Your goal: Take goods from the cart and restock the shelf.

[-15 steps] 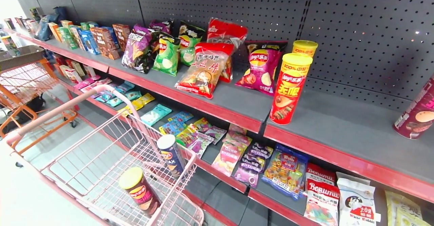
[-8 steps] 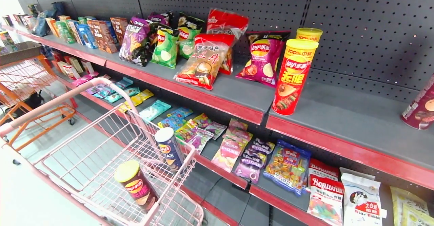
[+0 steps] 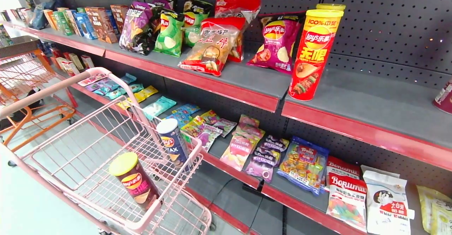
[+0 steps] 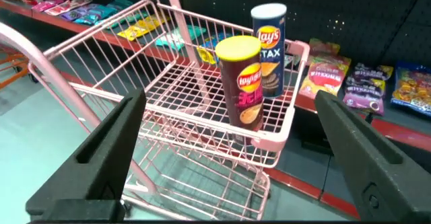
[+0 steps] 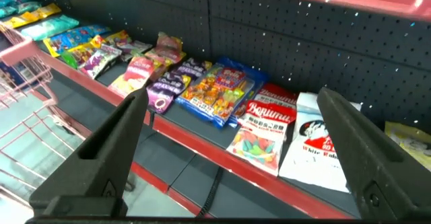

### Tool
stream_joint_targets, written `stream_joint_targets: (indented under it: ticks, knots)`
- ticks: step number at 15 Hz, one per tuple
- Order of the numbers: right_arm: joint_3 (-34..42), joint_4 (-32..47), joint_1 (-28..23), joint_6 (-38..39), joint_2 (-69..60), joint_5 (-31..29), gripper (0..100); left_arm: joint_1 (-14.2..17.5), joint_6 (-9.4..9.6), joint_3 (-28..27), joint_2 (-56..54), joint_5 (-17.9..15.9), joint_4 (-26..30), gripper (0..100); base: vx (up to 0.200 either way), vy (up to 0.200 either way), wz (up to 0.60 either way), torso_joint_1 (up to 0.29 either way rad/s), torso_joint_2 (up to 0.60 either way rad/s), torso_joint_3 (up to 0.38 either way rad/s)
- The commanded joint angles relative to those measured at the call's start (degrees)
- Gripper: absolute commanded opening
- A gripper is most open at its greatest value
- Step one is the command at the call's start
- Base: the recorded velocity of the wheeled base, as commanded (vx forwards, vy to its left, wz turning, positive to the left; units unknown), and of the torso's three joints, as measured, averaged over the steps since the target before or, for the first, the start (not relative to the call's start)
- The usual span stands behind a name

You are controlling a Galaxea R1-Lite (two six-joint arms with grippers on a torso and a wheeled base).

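Note:
A pink wire cart (image 3: pixel 53 91) stands at the lower left in the head view. It holds two upright chip cans: a maroon can with a yellow lid (image 3: pixel 132 180) and a blue can with a white lid (image 3: pixel 173 143). On the upper shelf (image 3: pixel 370 101) a red can with a yellow lid (image 3: pixel 314 51) stands beside several chip bags (image 3: pixel 212 48). In the left wrist view my left gripper (image 4: pixel 229 99) hovers open above and short of the cart (image 4: pixel 262 143), facing the maroon can (image 4: pixel 246 83) and the blue can (image 4: pixel 271 46). My right gripper (image 5: pixel 232 96) is open and empty, facing the lower shelf's candy bags (image 5: pixel 222 93).
An orange cart (image 3: pixel 24 76) stands farther left. A maroon can (image 3: pixel 445 97) sits at the upper shelf's right edge, with bare grey shelf between it and the red can. Snack boxes (image 3: pixel 95 23) line the shelf's far left. Candy packets (image 3: pixel 300 164) cover the lower shelf.
The whole head picture has shifted, with the shelf goods higher and larger in frame, so the camera moved. The cans in the cart and the shelf goods kept their places.

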Motion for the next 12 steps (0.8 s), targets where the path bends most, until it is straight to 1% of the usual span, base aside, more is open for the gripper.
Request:
stream_joint_targets:
  ticks: [1, 4, 6, 7, 8, 9, 10, 11, 12]
  knots:
    - [0.0, -0.02, -0.05, 0.0, 0.02, 0.02, 100, -0.07, -0.16, -0.04, 0.05, -0.06, -0.01, 100, 0.0, 0.0, 0.0, -0.119, 0.39, 0.251]
    - [0.0, -0.02, 0.04, 0.0, 0.02, 0.02, 100, -0.25, -0.51, -0.04, 0.93, -0.15, -0.01, 100, 0.0, 0.0, 0.0, -0.046, 0.14, 0.097]
    - [0.0, -0.02, 0.04, 0.0, 0.02, 0.02, 100, -0.16, -3.67, -0.21, 0.75, 0.2, -0.01, 100, 0.0, 0.0, 0.0, 0.0, 0.0, 0.0]
    - [0.0, -0.02, -0.05, 0.0, 0.02, 0.02, 100, -0.16, -3.41, -0.21, 0.31, 0.2, -0.1, 100, 0.0, 0.0, 0.0, 0.0, 0.0, 0.0]
    - [0.0, -0.02, -0.05, 0.0, 0.02, 0.02, 100, -0.16, -2.97, -2.06, 0.84, -0.24, -0.19, 100, 0.0, 0.0, 0.0, 0.0, 0.0, 0.0]
    - [0.0, -0.02, -0.05, 0.0, 0.02, 0.02, 100, -0.69, -5.78, -11.9, 9.8, 0.2, -0.19, 100, 0.0, 0.0, 0.0, 0.0, 0.0, 0.0]
    - [0.0, -0.02, -0.05, 0.0, 0.02, 0.02, 100, -0.6, -12.99, -22.36, 21.67, 0.73, -0.45, 100, 0.0, 0.0, 0.0, 0.0, 0.0, 0.0]
    - [0.0, -0.02, -0.05, 0.0, 0.02, 0.02, 100, -0.42, -14.83, -30.89, 31.16, 1.87, -0.98, 100, 0.0, 0.0, 0.0, 0.0, 0.0, 0.0]
    - [0.0, -0.02, -0.05, 0.0, 0.02, 0.02, 100, -0.42, -12.81, -33.7, 37.14, 1.96, -1.86, 100, 0.0, 0.0, 0.0, 0.0, 0.0, 0.0]
